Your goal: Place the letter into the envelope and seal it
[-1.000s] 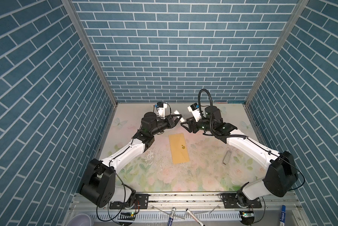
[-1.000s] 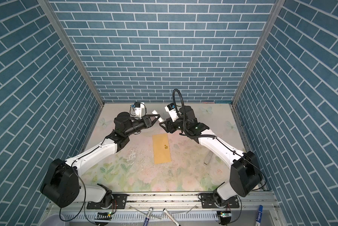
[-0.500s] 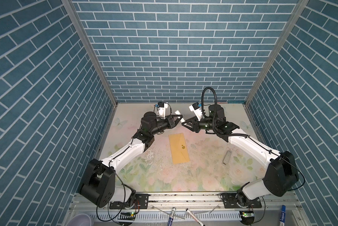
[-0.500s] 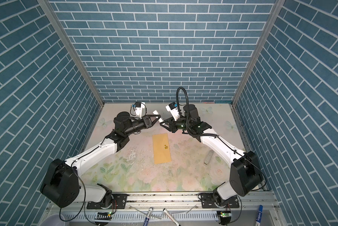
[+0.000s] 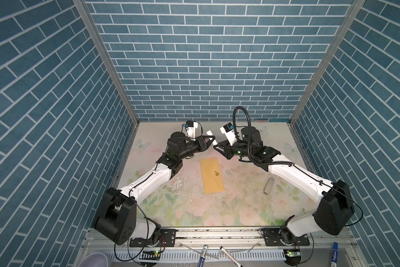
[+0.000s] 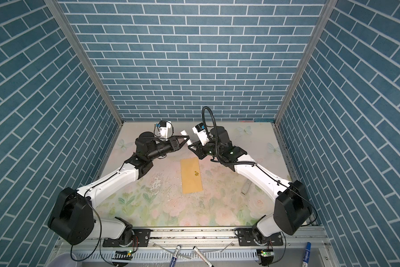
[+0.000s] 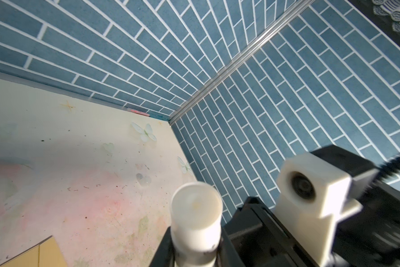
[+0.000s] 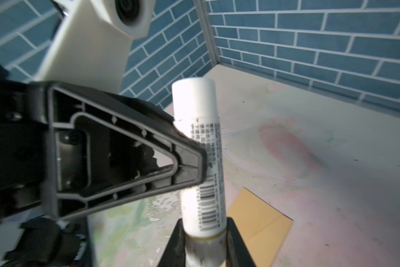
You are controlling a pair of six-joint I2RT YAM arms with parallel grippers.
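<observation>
In both top views the two arms meet above the far half of the pale floral-printed table (image 5: 240,198), at 12 o'clock from its centre. Between them they carry a white cylindrical plastic glue stick (image 5: 209,133), tilted, its free end pointing toward 11 o'clock.

The left gripper (image 5: 211,141) is pinching the glue stick across its middle. In the right wrist view its black fingers (image 8: 148,150) press on the printed label, just above the barcode. The right gripper (image 5: 215,148) is pinching the other end of the same glue stick (image 8: 196,101). In that wrist view its jaws (image 8: 204,240) hug both sides of the tube's base. The left wrist view looks down the tube's round end (image 7: 195,215), held between the left gripper's own jaws (image 7: 195,249).

The long golden-tan kraft paper envelope (image 5: 211,178) lies flat near the table's centre, at 6 o'clock from the grippers and apart from them, its small dark-gold emblem facing up. Its flap lies closed flat (image 6: 190,176).

A small flat grey bar (image 5: 268,186) rests on the table at 3 o'clock from the envelope, well apart.
</observation>
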